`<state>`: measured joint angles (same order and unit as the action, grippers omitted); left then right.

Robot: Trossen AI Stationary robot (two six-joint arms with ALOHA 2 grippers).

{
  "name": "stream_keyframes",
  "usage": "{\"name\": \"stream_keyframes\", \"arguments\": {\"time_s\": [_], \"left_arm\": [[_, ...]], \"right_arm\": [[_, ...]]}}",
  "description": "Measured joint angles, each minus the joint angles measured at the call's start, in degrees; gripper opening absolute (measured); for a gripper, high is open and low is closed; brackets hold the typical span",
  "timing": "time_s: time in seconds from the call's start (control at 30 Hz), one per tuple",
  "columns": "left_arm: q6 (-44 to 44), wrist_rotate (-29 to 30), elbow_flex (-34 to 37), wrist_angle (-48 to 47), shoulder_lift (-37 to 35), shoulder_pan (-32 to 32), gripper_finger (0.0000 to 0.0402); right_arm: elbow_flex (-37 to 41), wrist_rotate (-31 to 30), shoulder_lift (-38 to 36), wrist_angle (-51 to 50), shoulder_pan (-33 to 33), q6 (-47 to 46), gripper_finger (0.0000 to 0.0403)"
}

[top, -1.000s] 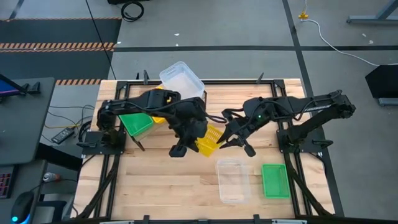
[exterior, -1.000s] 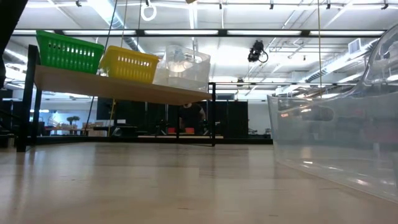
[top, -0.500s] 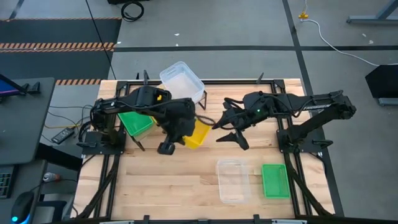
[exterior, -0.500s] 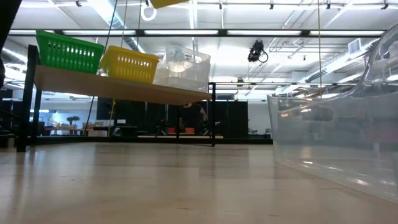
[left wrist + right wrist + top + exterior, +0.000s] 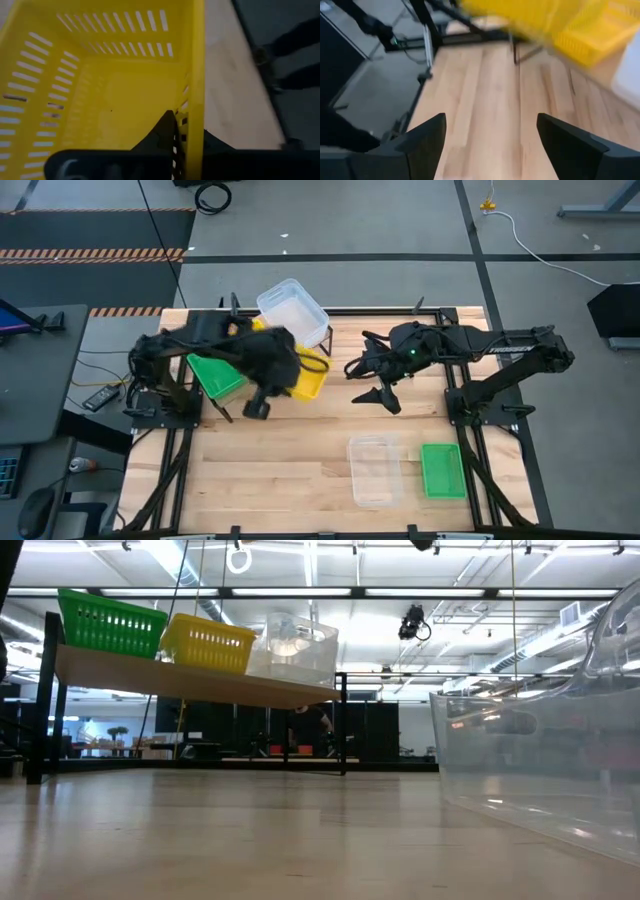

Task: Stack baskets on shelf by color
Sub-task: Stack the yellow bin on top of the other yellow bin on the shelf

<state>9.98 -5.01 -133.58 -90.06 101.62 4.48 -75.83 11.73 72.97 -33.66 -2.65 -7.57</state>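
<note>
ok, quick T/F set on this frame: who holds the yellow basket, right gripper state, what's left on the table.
1. The left gripper grips the yellow basket by its rim. True.
2. The right gripper holds a green basket. False: its fingers are spread and empty.
3. A clear basket and a green basket lie side by side on the tabletop. True.
4. The shelf carries only green baskets. False: green, yellow and clear ones sit there.

Basket (image 5: 115, 95) pinched between the left gripper's (image 5: 185, 131) black jaws: bright yellow, walls patterned with rows of slots. Shelf (image 5: 190, 685) baskets: green (image 5: 108, 624), yellow (image 5: 208, 643), clear (image 5: 295, 648). Table (image 5: 270, 470): light wood planks. Right gripper (image 5: 490, 131): black.
</note>
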Motion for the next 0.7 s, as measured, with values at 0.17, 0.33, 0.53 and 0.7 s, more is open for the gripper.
{"name": "stream_keyframes", "arguments": {"time_s": [0.17,0.33,0.53,0.7], "left_arm": [[4.63,3.88,0.00,0.04,-3.93,-2.60,0.0007],[8.80,5.72,0.07,0.05,-7.47,-4.54,0.0008],[16.81,11.54,6.75,0.05,-12.91,-4.71,0.0010],[20.50,14.13,19.31,0.06,-19.93,-5.05,0.0011]], "right_arm": [[0.00,0.04,0.00,-6.06,0.30,0.04,0.0314],[0.00,-0.09,0.00,-7.71,0.33,0.09,0.0314],[-0.02,-0.09,0.00,-8.92,0.33,0.04,0.0314],[-0.02,-0.10,0.00,-10.84,0.33,-0.14,0.0314]]}}
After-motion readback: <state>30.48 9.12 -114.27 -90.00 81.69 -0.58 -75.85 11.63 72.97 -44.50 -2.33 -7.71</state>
